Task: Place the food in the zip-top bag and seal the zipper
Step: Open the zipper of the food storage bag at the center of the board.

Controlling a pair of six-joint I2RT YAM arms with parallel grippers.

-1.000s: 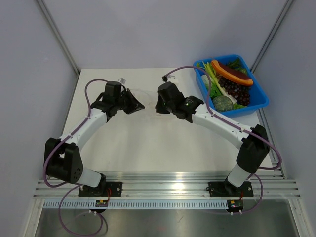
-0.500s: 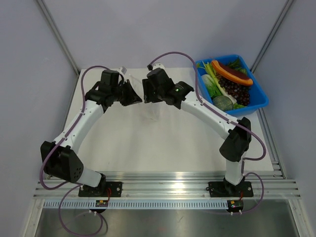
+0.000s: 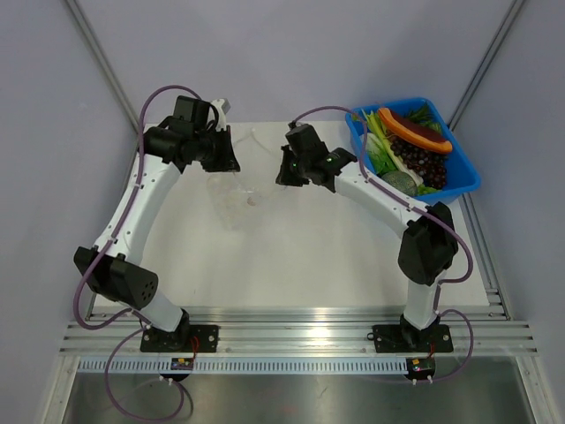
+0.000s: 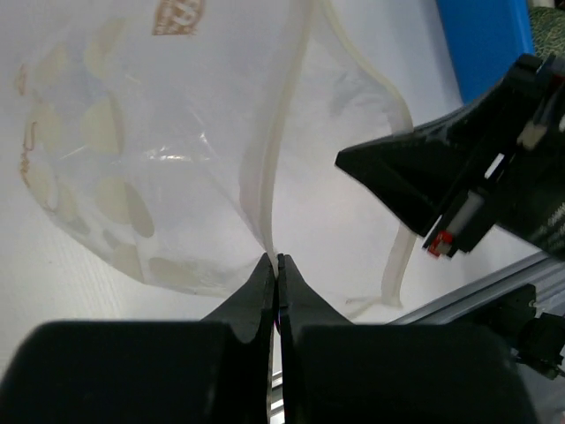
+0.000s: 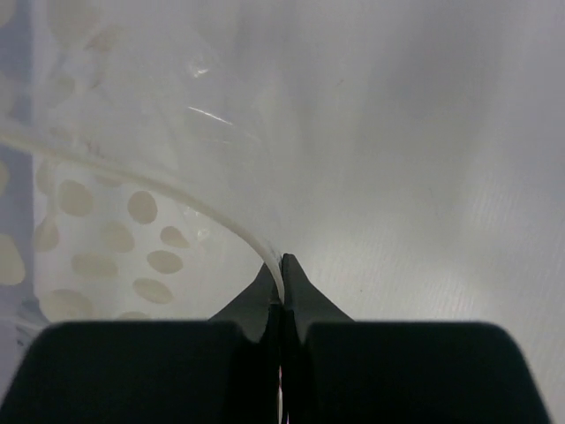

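The zip-top bag (image 3: pixel 235 201), clear with white dots, hangs between my two grippers over the back of the table. My left gripper (image 3: pixel 230 163) is shut on the zipper (image 4: pixel 281 168) strip at one side of the mouth. My right gripper (image 3: pixel 281 177) is shut on the zipper (image 5: pixel 221 221) at the other side, so the mouth stands open. The dotted bag wall (image 5: pixel 97 238) hangs left of the right fingers. The food lies in the blue bin (image 3: pixel 465 174): an orange and dark red piece (image 3: pixel 415 130) and a leek (image 3: pixel 380 148).
Dark grapes (image 3: pixel 425 164) and a round green head (image 3: pixel 399 183) share the bin at the back right corner. Grey walls and metal frame posts close in the table. The right gripper's black body (image 4: pixel 441 177) shows close by in the left wrist view.
The grippers, close together half a second ago, have drawn apart: the left one toward the back left, the right one to the right. The bag's mouth has spread between them.
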